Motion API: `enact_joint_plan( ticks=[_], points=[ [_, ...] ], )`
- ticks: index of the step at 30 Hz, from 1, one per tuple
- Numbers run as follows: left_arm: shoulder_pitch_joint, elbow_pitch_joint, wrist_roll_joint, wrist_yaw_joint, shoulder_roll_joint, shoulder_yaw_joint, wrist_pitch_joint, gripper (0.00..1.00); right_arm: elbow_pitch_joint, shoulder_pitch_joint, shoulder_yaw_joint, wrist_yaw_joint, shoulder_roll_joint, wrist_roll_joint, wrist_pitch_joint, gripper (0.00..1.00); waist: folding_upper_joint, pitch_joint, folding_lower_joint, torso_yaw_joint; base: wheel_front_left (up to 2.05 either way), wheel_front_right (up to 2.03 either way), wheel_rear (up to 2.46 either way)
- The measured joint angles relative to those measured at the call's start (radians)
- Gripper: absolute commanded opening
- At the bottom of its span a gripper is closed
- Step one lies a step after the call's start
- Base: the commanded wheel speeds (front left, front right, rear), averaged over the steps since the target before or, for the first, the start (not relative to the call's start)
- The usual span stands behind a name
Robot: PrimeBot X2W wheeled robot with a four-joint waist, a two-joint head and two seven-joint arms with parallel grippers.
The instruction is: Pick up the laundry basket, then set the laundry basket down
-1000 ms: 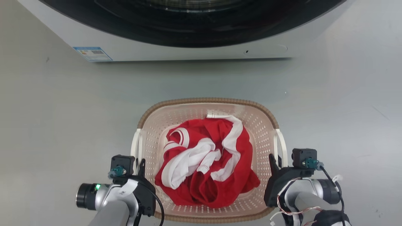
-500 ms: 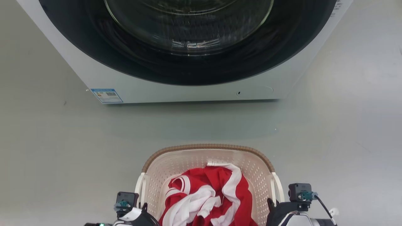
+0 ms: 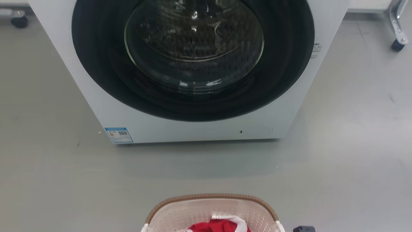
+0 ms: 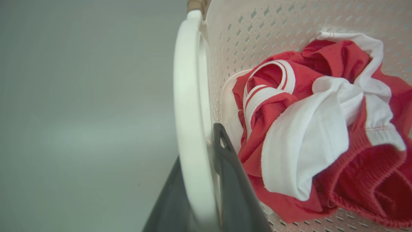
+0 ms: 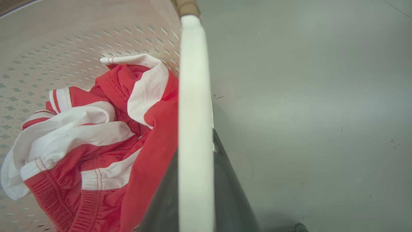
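laundry basket (image 3: 210, 196): located at the bottom centre of the head view, on the near side of the washer (image 3: 193, 130), with a strip of bare grey floor (image 3: 338, 161) between the two. only its far brown rim and part of the perforated cream wall are in frame there. i cannot tell whether its base touches the floor.

contents: one crumpled red and white garment (image 4: 315, 129) lying inside the basket.

left end effector (image 4: 199, 141): closed on the basket's left white handle (image 4: 190, 112). one dark finger sits on the outer side of the handle and the other on the inner side, next to the garment.

right end effector (image 5: 195, 141): closed on the right white handle (image 5: 194, 96) in the same manner, one finger on each side, with floor beyond the outer finger.

washer: round dark door with a glass centre (image 3: 193, 45), shut; a blue label (image 3: 119, 134) at the lower left of its white front panel. a castor wheel (image 3: 397, 45) stands on the floor at the upper right.
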Motion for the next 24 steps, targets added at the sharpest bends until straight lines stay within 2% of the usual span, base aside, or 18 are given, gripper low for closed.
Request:
enact_joint_plan(
  ticks=[10,24],
  points=[
    [0.051,0.007,-0.011,-0.002,0.002,-0.031,0.036,0.00,0.002,0.060,0.041,0.000,0.000,0.037,0.023,0.00,0.0000,-0.092,0.0000,-0.010,0.00,0.00,0.00],
    [0.051,0.011,-0.029,-0.010,0.003,-0.045,0.065,0.00,0.012,0.061,0.068,0.000,0.000,0.069,0.034,0.00,0.0001,-0.115,0.0002,-0.013,0.00,0.00,0.00]
  ],
)
